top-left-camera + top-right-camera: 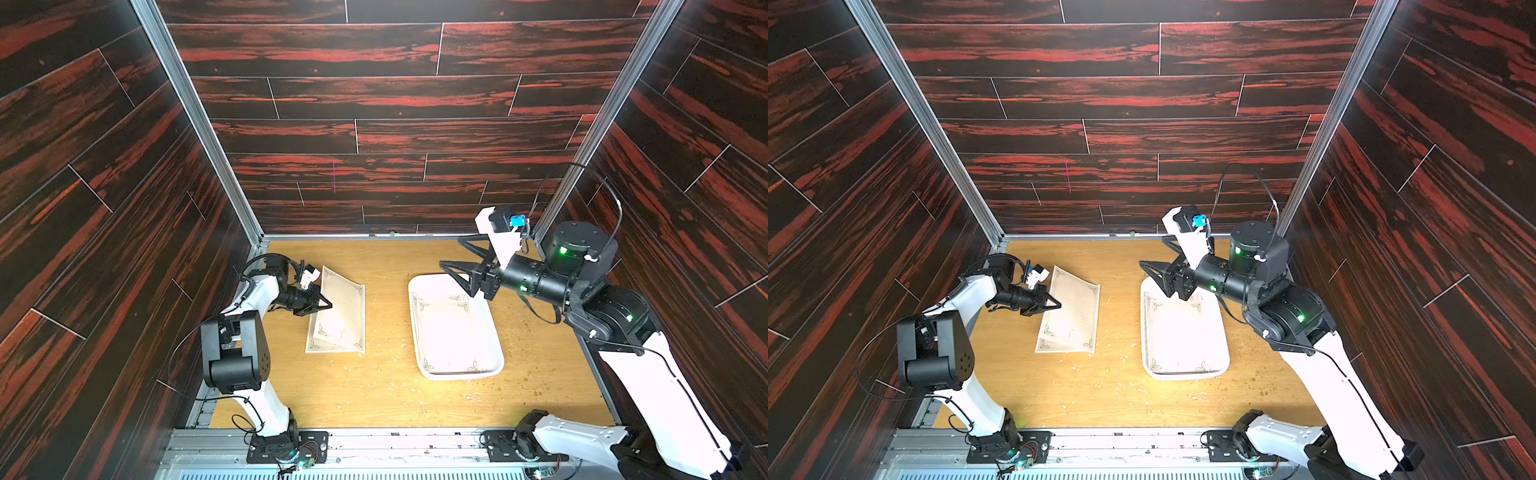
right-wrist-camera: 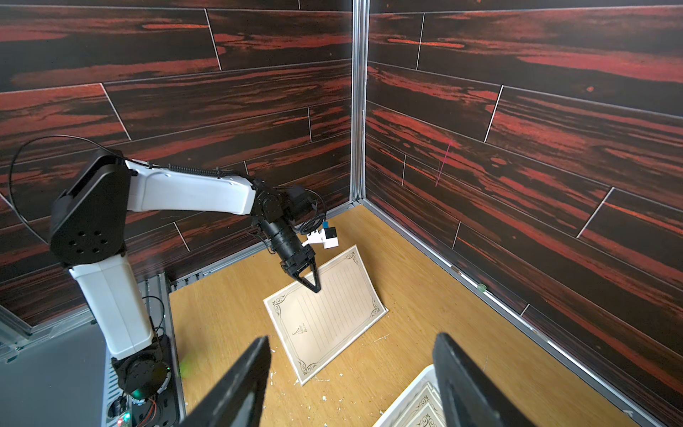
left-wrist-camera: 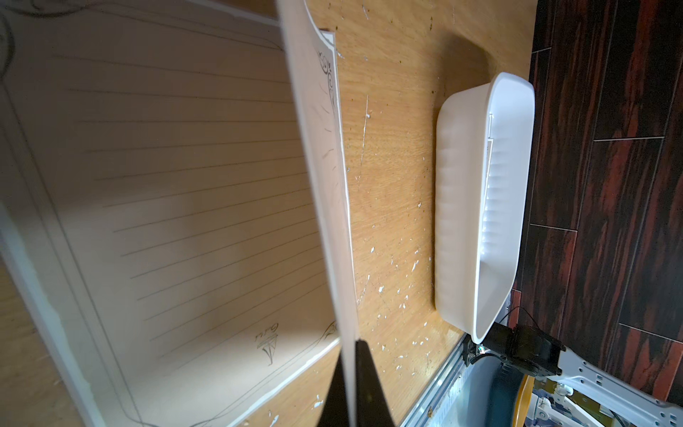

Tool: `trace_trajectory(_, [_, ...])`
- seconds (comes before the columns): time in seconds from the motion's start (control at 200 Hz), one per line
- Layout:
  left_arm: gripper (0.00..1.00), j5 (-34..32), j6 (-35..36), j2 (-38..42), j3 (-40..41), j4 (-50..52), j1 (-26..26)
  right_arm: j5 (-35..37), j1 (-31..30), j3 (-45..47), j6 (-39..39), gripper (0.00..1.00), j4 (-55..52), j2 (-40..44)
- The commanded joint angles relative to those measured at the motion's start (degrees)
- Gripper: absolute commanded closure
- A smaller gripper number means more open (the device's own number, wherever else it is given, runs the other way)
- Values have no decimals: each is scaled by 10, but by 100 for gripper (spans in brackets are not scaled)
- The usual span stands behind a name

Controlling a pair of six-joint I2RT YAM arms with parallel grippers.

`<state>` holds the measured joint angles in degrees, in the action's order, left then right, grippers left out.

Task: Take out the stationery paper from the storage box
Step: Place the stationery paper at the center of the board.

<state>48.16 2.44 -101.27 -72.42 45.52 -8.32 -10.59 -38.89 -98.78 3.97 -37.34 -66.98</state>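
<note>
My left gripper (image 1: pixel 330 306) (image 1: pixel 1059 306) (image 3: pixel 353 345) is shut on the left edge of a cream stationery paper (image 1: pixel 344 296) (image 3: pixel 321 166), which tilts up off the table. A second sheet (image 1: pixel 318 347) (image 3: pixel 184 185) lies flat under it. The white storage box (image 1: pixel 457 375) (image 1: pixel 1183 375) (image 3: pixel 458 207) (image 2: pixel 406 399) sits right of centre with more paper (image 1: pixel 449 332) (image 1: pixel 1177 332) (image 2: pixel 425 410) inside. My right gripper (image 1: pixel 450 251) (image 1: pixel 1151 250) (image 2: pixel 351 337) hangs open above the box's far end, holding nothing.
The wooden tabletop (image 1: pixel 386 395) is littered with small white and yellowish crumbs. Dark wood-pattern walls with metal posts (image 1: pixel 199 116) close in the left, far and right sides. Metal rails run along the near edge.
</note>
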Motion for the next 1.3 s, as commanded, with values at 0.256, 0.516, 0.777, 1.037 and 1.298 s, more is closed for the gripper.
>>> trace_trajectory(0.256, [100,-13,2,-26,-13,20,-4,6,-2,-7,6,28,-20,-3])
trace_trajectory(0.516, [98,-61,-5,-40,-21,27,-6,1,-2,-9,3,28,-27,-6])
trace_trajectory(0.777, [98,-62,-23,-44,-17,8,-15,2,-3,-8,3,29,-31,-9])
trace_trajectory(1.037, [95,-87,-27,-54,-17,8,-19,-1,-3,-6,5,29,-36,-10])
trace_trajectory(1.298, [92,-125,-26,-73,-26,19,-19,-5,-2,-6,4,30,-38,-11])
